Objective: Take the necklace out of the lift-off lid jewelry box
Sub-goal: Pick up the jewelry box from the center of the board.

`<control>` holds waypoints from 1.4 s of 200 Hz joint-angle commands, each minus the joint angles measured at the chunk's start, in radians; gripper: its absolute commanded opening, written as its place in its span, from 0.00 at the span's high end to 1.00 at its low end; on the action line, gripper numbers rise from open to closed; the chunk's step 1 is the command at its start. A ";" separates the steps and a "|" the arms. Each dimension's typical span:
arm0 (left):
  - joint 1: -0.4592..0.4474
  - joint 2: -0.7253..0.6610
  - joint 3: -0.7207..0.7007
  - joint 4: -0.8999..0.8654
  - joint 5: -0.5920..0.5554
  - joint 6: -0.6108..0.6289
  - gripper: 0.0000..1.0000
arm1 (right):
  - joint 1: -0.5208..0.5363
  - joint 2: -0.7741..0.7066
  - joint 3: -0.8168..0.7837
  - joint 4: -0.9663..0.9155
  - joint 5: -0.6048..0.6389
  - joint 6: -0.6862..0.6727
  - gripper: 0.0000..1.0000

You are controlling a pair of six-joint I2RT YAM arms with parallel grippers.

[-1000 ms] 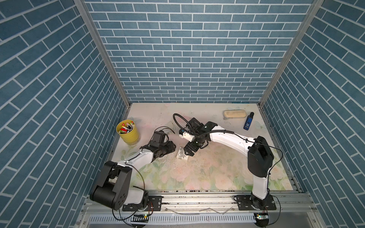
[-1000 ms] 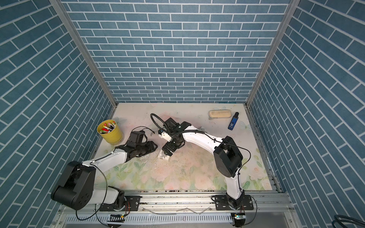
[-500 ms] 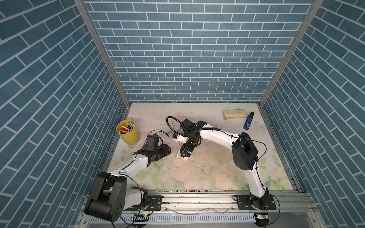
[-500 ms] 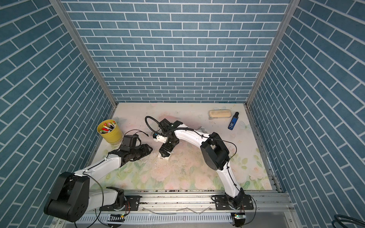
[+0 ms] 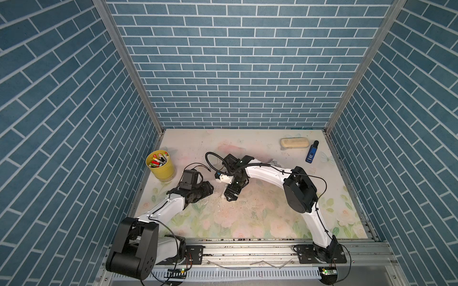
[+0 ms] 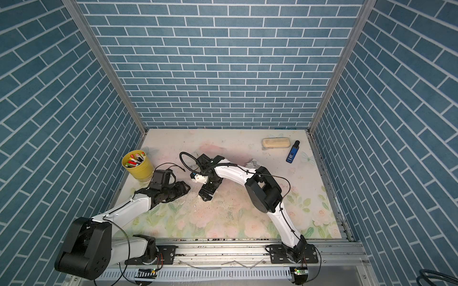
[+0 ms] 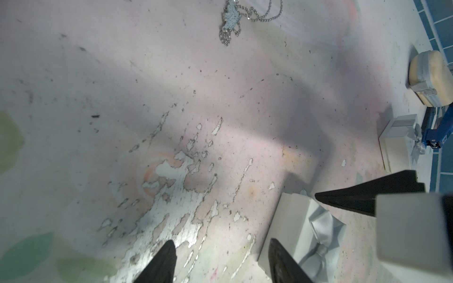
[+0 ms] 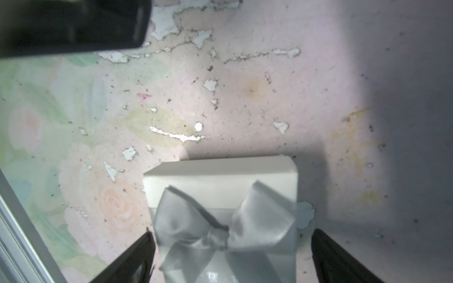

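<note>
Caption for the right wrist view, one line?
Open right gripper straddles the white jewelry box with its silver bow on a worn floral tabletop.

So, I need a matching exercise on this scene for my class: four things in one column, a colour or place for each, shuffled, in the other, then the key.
Things:
1. marker cup
2. necklace
3. jewelry box with silver bow
4. glasses case

Colour or place:
A. between the open fingers of the right gripper
B. beige
C. yellow
D. lying loose on the table

Pairs: 1-C, 2-D, 3-A, 4-B
</note>
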 commanded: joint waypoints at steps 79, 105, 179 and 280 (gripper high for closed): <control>0.025 -0.037 -0.015 -0.038 -0.007 0.047 0.35 | 0.007 0.010 -0.014 0.015 -0.019 -0.004 0.09; 0.027 -0.038 -0.010 -0.039 -0.003 0.057 0.34 | 0.007 0.016 -0.011 0.003 -0.029 -0.001 0.10; 0.029 -0.075 0.017 -0.069 -0.010 0.143 0.01 | -0.008 0.020 0.000 -0.029 0.003 0.041 0.23; -0.163 -0.147 -0.048 0.309 -0.029 0.448 0.00 | -0.260 -0.205 -0.106 -0.048 -0.250 0.247 0.27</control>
